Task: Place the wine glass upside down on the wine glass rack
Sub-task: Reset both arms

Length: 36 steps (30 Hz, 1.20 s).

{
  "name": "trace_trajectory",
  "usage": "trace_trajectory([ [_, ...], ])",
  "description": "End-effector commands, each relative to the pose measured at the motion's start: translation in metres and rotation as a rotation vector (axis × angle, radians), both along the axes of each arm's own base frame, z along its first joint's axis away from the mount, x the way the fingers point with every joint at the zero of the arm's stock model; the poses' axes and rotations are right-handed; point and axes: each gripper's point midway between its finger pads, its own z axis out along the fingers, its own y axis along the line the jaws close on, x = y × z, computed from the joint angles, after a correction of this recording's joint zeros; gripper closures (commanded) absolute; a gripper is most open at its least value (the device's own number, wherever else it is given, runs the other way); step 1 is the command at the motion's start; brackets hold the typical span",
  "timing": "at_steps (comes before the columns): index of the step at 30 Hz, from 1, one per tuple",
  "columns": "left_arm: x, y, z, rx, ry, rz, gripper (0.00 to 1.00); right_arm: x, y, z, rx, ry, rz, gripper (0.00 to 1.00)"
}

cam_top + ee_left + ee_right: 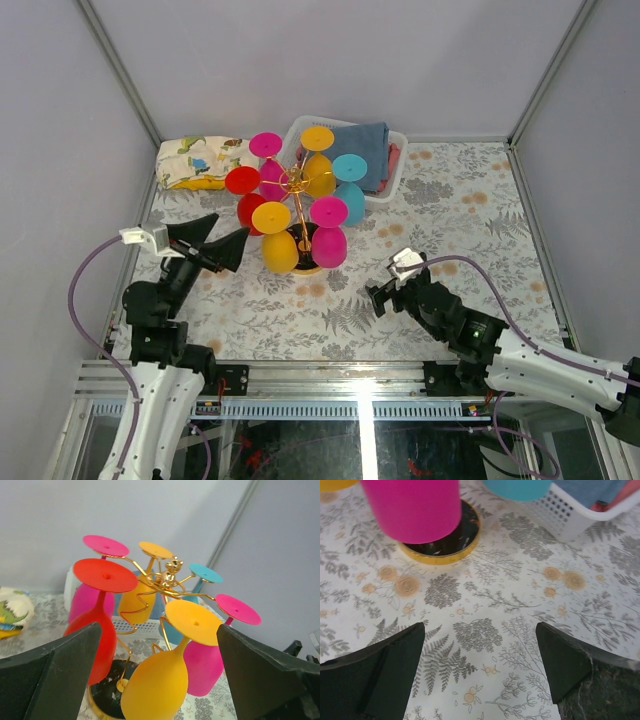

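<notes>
Six wine glasses hang upside down on the rack (297,185), one to each gold wire arm, with the feet on top and the bowls below so that the looped arms carry each foot and the stem drops through. The yellow glass (165,675) and the red glass (100,630) hang on the near side, closest to the left end effector (232,226). Its jaws stand wide with nothing between them, pointed at those two glasses but clear of both. The right end effector (480,626) is also spread wide and empty, low over the bench (450,230), just short of the rack's dark round base (455,535). No glass lies on the bench or in the white basket (395,160) behind, so the hanging looks finished. Any retreat by the left arm should run straight back, as the bowls hang loose.
</notes>
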Motion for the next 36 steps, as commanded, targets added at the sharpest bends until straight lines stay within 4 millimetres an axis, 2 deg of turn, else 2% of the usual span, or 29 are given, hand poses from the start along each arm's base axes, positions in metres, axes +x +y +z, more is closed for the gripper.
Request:
trace_trajectory([
  [1,0.004,0.025,-0.019,0.01,0.203,0.156,0.0,0.019,-0.025,0.038,0.135,-0.048,-0.222,0.01],
  [4,0.0,0.044,-0.024,0.062,0.266,0.265,0.0,0.022,-0.051,0.051,0.207,-0.037,-0.373,0.01],
  [9,-0.012,0.063,-0.024,0.142,0.28,0.362,0.0,0.015,-0.081,0.07,0.255,-0.05,-0.447,0.01],
  [12,-0.016,0.066,-0.03,0.15,0.299,0.379,0.0,0.009,-0.092,0.078,0.265,-0.055,-0.444,0.01],
  [14,-0.017,0.067,-0.036,0.144,0.318,0.382,0.0,0.006,-0.107,0.084,0.238,-0.057,-0.481,0.01],
  [19,-0.017,0.063,-0.041,0.152,0.33,0.356,0.0,0.002,-0.171,0.101,0.199,-0.106,-0.776,0.0],
  [22,-0.016,0.062,-0.043,0.157,0.334,0.352,0.0,-0.004,-0.194,0.11,0.206,-0.121,-0.862,0.0],
  [26,-0.015,0.058,-0.044,0.157,0.329,0.333,0.0,-0.005,-0.194,0.115,0.232,-0.133,-0.84,0.01],
  [36,-0.014,0.059,-0.046,0.159,0.335,0.335,0.0,-0.003,-0.191,0.111,0.228,-0.153,-0.827,0.01],
])
